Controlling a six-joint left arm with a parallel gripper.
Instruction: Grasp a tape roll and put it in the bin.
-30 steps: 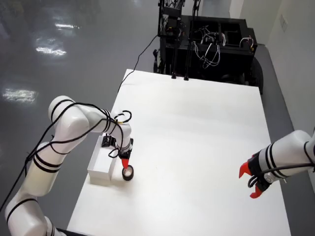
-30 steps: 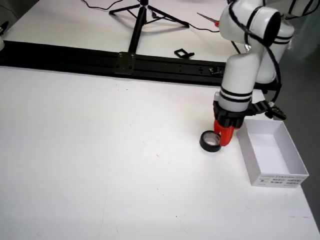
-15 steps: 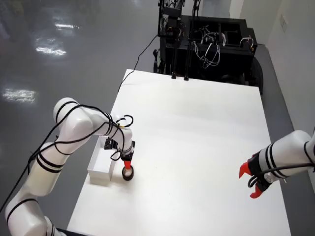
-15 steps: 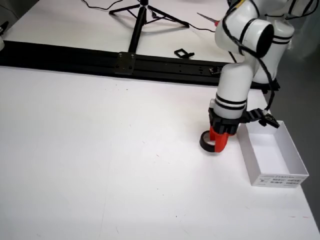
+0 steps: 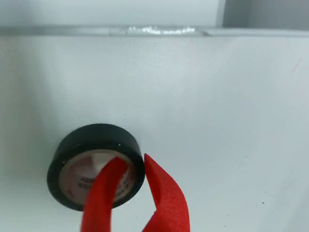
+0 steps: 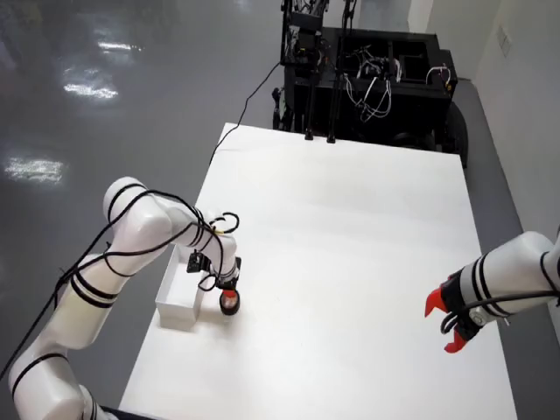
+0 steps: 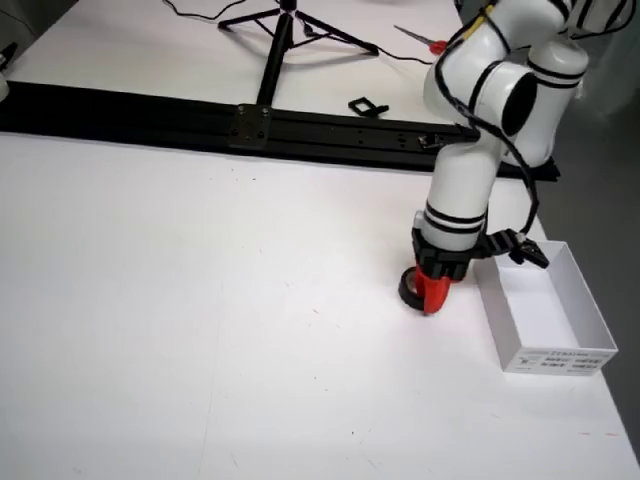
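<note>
Gripper (image 5: 129, 193) straddles my tape roll's (image 5: 96, 166) wall, fingers apart, not yet clamped; lift and bin (image 7: 545, 320) beside me remain.

**Black tape roll flat on the bench, white bin beside it**

The tape roll (image 5: 95, 166) is black with a pale printed core, lying flat on the white bench (image 7: 200, 300). A red finger (image 5: 104, 193) reaches into its hole, the other outside its wall. The bin (image 7: 545, 310), a shallow white open box, sits just beside it.
</note>
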